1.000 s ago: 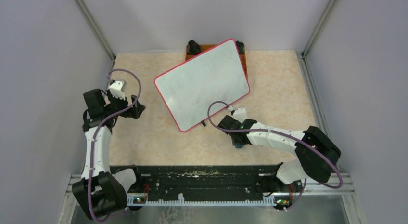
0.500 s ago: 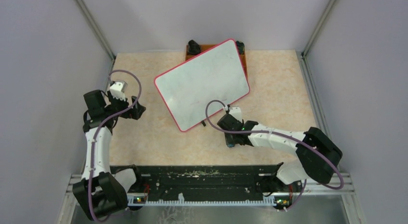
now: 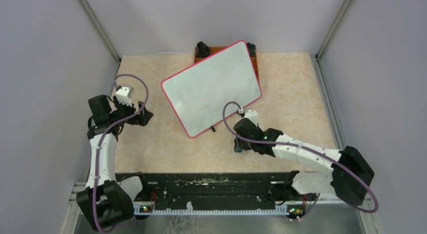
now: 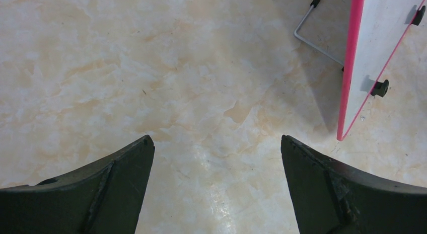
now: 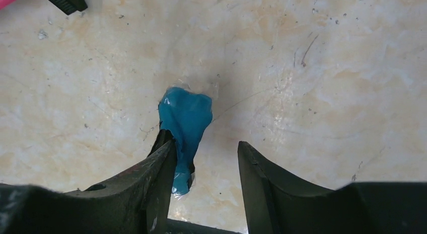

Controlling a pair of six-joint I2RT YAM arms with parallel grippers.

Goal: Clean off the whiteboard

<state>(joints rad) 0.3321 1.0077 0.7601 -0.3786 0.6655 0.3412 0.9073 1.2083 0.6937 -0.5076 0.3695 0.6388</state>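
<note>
Both grippers gaped: the left gripper (image 4: 216, 138) empty, the right gripper (image 5: 205, 143) with a blue wipe (image 5: 185, 115) against one finger only. Just beyond, the whiteboard (image 3: 211, 88) stood tilted. We feared the unclamped wipe would slip off on lifting.

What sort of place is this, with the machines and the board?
Probably a robotics lab test cell. A left arm and a right arm are bolted at the near edge of a table. Plain grey walls close it in, and a whiteboard is set out for them to work on.
</note>
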